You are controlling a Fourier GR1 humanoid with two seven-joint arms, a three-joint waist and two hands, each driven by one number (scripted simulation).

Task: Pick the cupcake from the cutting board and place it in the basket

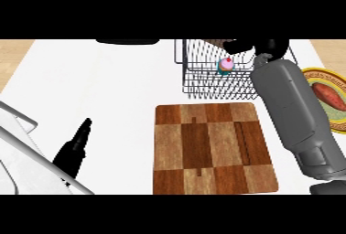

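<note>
Cupcake [226, 65] in basket [202, 87] — near right fingers [240, 47].

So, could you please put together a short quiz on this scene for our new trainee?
1. True or false: the cupcake lies on the cutting board.
2. What lies on the plate at the view's right? A) a sweet potato B) a banana C) a fork
3. Which of the robot's hands is up beside the basket?

Key:
1. False: the cupcake sits inside the basket, and the cutting board is bare.
2. A.
3. The right hand.
</note>
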